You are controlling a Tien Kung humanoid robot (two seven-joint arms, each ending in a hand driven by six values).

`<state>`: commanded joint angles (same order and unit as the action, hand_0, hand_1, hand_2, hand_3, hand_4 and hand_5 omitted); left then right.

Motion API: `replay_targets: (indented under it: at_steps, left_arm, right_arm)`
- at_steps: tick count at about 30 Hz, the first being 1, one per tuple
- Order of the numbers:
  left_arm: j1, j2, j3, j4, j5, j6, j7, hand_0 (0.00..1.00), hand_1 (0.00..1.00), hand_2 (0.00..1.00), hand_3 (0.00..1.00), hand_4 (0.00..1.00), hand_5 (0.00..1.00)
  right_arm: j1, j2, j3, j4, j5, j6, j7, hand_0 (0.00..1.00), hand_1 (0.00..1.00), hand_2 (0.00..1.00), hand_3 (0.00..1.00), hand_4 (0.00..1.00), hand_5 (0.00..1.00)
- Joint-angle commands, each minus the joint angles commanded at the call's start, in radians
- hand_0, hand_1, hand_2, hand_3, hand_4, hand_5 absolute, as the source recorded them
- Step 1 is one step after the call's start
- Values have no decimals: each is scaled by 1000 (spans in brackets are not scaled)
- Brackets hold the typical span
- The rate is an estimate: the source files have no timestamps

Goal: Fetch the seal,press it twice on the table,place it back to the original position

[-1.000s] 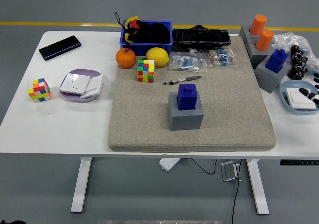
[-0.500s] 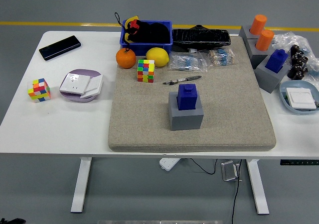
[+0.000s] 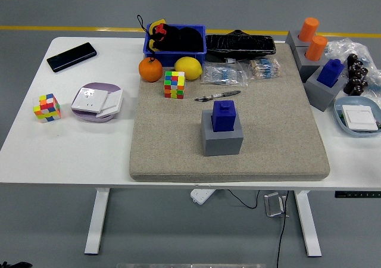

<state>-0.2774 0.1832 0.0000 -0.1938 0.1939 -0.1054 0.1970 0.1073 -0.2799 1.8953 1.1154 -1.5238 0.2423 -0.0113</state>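
**Seal sits in its grey holder at mid-mat; hands all but out of view**

The seal (image 3: pixel 224 114), a blue stamp, stands upright in a grey block holder (image 3: pixel 221 139) near the middle of the beige mat (image 3: pixel 280 137) that covers the centre of the white tabletop (image 3: pixel 71 149). Only a sliver of the left robot hand shows, at the bottom left corner, so whether either is released or clenched cannot be told.

From the left: a black phone (image 3: pixel 71 57) lies at the far corner, with a colourful cube (image 3: pixel 47 108) and a purple dish of white cards (image 3: pixel 97 102) nearer. At the mat's far edge sit an orange (image 3: pixel 150 69), a lemon (image 3: pixel 187 68), a second colourful cube (image 3: pixel 174 84) and a blue bin (image 3: pixel 175 43). A pen (image 3: pixel 217 95) lies just beyond the seal. At the right, two orange seals (image 3: pixel 312 39) and another blue one (image 3: pixel 330 72) stand in grey holders, beside a light-blue dish (image 3: pixel 357 115).
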Motion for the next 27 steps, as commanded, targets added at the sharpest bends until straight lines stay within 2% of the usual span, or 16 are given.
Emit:
replay_targets:
  at_steps: [8,9,27]
  left_arm:
    - [-2,1,0,0,1,1,0,724,694,682,749,693,251]
    - [-2,1,0,0,1,1,0,724,694,682,750,691,252]
    - [-2,2,0,0,-2,4,1,722,693,681,749,687,258]
  right_arm:
    - [-1,0,5,-1,0,-1,-3,953,917,921,915,998,422]
    - [-1,-2,4,-1,0,0,-3,934,892,891,883,998,410]
    - [1,-6,7,-5,-6,-6,0,934,891,889,873,998,398]
